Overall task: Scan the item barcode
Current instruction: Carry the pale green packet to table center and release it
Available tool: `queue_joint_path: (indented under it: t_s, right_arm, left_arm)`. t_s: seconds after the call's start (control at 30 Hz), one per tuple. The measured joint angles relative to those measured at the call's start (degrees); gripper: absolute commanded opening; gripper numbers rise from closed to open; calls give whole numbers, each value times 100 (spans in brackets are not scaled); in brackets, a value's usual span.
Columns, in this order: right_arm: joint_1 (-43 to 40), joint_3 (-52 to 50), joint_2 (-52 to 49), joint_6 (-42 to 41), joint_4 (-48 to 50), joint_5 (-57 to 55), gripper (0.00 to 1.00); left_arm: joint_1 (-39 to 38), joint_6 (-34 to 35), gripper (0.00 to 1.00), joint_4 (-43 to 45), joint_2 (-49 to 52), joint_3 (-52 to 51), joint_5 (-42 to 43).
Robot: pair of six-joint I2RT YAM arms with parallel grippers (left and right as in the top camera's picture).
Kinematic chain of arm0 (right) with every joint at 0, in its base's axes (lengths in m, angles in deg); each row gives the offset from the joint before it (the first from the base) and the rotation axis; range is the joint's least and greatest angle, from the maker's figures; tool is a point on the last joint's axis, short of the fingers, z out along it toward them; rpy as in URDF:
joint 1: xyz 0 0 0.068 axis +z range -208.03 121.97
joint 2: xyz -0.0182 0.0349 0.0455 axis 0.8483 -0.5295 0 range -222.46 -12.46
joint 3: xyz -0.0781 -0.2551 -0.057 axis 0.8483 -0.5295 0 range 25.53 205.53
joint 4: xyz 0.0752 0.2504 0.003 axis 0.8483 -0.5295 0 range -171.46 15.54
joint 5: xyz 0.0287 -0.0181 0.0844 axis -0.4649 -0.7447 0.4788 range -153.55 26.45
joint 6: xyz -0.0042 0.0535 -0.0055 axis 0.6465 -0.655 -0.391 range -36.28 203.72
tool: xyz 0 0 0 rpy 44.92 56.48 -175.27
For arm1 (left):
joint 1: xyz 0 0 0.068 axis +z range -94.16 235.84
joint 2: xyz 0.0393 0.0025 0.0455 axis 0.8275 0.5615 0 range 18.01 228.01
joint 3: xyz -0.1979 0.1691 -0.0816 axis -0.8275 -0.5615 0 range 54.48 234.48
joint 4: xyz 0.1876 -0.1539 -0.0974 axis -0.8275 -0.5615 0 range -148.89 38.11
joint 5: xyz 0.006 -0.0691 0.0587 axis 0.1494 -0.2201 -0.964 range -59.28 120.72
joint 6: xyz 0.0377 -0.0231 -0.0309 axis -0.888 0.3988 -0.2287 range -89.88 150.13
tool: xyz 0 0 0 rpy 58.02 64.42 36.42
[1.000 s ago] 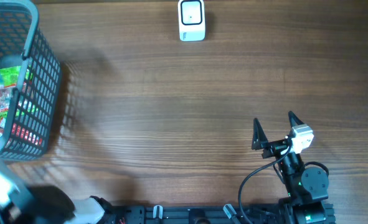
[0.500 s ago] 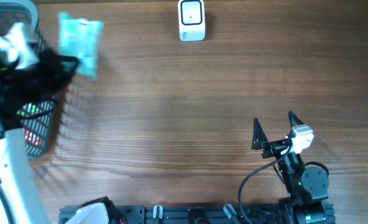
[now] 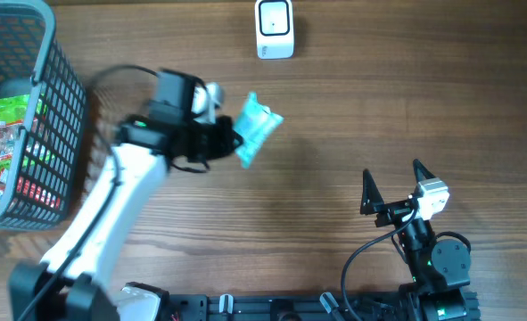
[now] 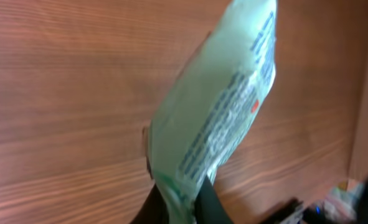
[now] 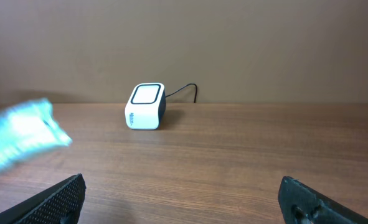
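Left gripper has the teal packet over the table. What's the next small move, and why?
Probably lower the teal packet to the open table and let it go. The left gripper is shut on the packet's edge, the packet hangs over clear table, and the right gripper sits open.

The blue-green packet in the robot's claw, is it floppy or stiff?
Probably fairly stiff: pinched at one end by the left gripper, the packet sticks out without drooping. Likely light, since that small pinch carries it. Its smooth plastic may be slippery.
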Motion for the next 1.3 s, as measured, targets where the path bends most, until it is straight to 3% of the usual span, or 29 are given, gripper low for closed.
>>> queue_joint_path:
  t_s: [0.13, 0.23, 0.27, 0.3, 0.33, 0.43, 0.53, 0.6, 0.63, 0.7, 0.73, 0.9, 1.17, 1.3]
  right_arm:
    - [0, 0, 0, 0, 0, -2, 100]
    - [0, 0, 0, 0, 0, 0, 100]
    - [0, 0, 0, 0, 0, 0, 100]
    - [0, 0, 0, 0, 0, 0, 100]
    - [0, 0, 0, 0, 0, -2, 100]
    - [0, 0, 0, 0, 0, 0, 100]
    - [0, 0, 0, 0, 0, 0, 100]
    - [0, 0, 0, 0, 0, 0, 100]
    - [0, 0, 0, 0, 0, -2, 100]
    - [0, 0, 0, 0, 0, -2, 100]
    - [0, 0, 0, 0, 0, 0, 100]
    - [0, 0, 0, 0, 0, 0, 100]
    - [0, 0, 0, 0, 0, 0, 99]
    - [0, 0, 0, 0, 0, 0, 100]
  left_arm:
    - [-511, 535, 7, 1338, 581, -787, -17]
    - [-772, 745, 17, 1825, 1080, -931, -48]
    - [-857, 807, 27, 1958, 1248, -946, -52]
    - [-909, 837, 53, 2048, 1364, -949, -50]
    - [-977, 859, 68, 2124, 1499, -949, -50]
    - [-1064, 929, 91, 2157, 1663, -953, -46]
    - [-970, 940, 100, 1825, 1598, -804, 44]
    - [-791, 901, 93, 1427, 1478, -560, 42]
    - [-726, 863, 69, 1362, 1384, -463, 39]
    - [-634, 800, 11, 1357, 1139, -308, 39]
    - [-627, 778, 4, 1368, 1019, -256, 37]
    - [-815, 704, 6, 1226, 940, -168, -101]
    - [-1355, 667, 13, 844, 1648, -168, -627]
    - [-1534, 664, 11, 822, 1943, -168, -955]
